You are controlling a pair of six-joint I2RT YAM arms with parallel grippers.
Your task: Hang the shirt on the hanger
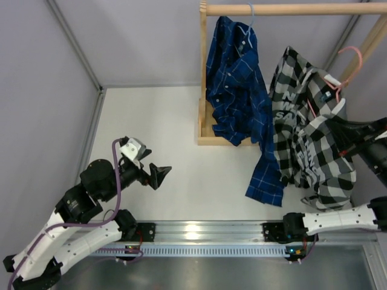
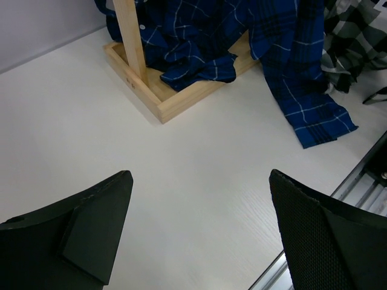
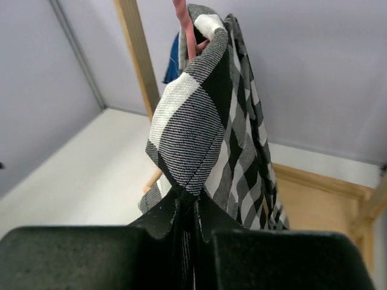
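Note:
The black-and-white checked shirt (image 1: 305, 130) with white lettering hangs draped at the right of the wooden rack, its lower part bunched near the table. The pink wire hanger (image 1: 352, 59) shows above it, hook up by the slanted rack post, one wire running into the collar area. In the right wrist view the shirt (image 3: 193, 115) hangs from the pink hanger (image 3: 184, 27). My right gripper (image 3: 193, 205) is shut on a fold of the shirt; in the top view it shows at the right edge of the cloth. My left gripper (image 1: 158, 175) is open and empty over bare table, far left of the shirt; it also shows in the left wrist view (image 2: 199, 181).
A blue plaid shirt (image 1: 239, 96) on a light blue hanger (image 1: 249, 24) hangs from the wooden rail (image 1: 290, 9), its tail trailing onto the table. The rack's wooden base (image 2: 163, 99) sits at centre. A metal rail (image 1: 205, 232) runs along the near edge. Grey walls enclose the table.

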